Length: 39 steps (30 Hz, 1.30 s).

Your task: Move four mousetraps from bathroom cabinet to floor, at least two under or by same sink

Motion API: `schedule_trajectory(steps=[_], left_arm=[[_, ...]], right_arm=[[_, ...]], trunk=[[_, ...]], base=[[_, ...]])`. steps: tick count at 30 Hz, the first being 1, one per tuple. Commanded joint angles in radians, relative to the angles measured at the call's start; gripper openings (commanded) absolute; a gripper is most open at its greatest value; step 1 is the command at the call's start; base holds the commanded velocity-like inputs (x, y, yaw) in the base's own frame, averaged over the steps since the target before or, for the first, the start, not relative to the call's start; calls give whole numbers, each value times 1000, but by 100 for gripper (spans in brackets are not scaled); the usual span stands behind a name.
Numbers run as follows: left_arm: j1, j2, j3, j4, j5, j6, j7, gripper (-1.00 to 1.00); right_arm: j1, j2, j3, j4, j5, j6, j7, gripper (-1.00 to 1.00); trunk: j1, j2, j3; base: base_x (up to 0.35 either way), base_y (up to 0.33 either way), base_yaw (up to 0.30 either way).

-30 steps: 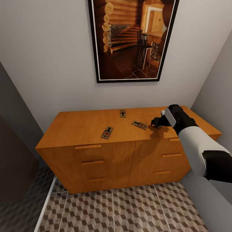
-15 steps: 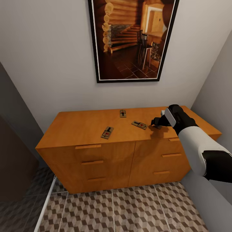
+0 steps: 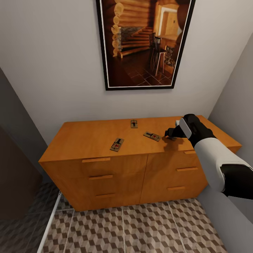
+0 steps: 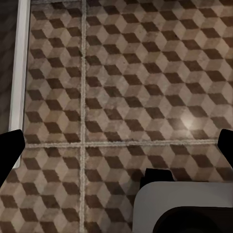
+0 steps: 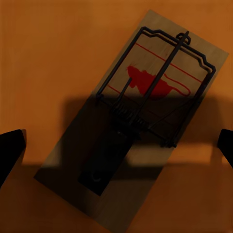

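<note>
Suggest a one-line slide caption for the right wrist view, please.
Right gripper open, hovering directly above a mousetrap lying flat on the orange-brown cabinet top.

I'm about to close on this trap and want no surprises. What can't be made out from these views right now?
- Fourth mousetrap: in the head view the right gripper covers it.
- Gap between the right fingers and the trap: the wrist view cuts the fingers at its edges.
- Cabinet contents: fronts closed.
- Sink: outside every view.
- Far traps: too small to see whether set.
</note>
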Motion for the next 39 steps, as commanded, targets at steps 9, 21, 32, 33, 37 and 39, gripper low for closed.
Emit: schedule_trajectory(steps=[9,21,32,33,37,39], left_arm=[[-2,1,8,4,1,-5,-10,100],[-2,1,8,4,1,-5,-10,100],[-2,1,9,4,2,-4,-10,100],[-2,1,8,4,2,-4,-10,100],[-2,1,8,4,1,-3,-10,100],[-2,1,8,4,1,-3,-10,100]], right_arm=[[0,0,4,32,-14,3,-7,100],[0,1,4,32,-14,2,-7,100],[0,1,3,33,-15,2,-8,100],[0,1,3,33,-15,2,-7,100],[0,0,3,36,-14,1,-6,100],[0,0,3,45,-15,0,-6,100]], trunk=[[0,0,-1],[0,0,-1],[0,0,-1],[0,0,-1],[0,0,-1],[0,0,-1]], base=[[0,0,0],[0,0,0],[0,0,0],[0,0,0],[0,0,0],[0,0,0]])
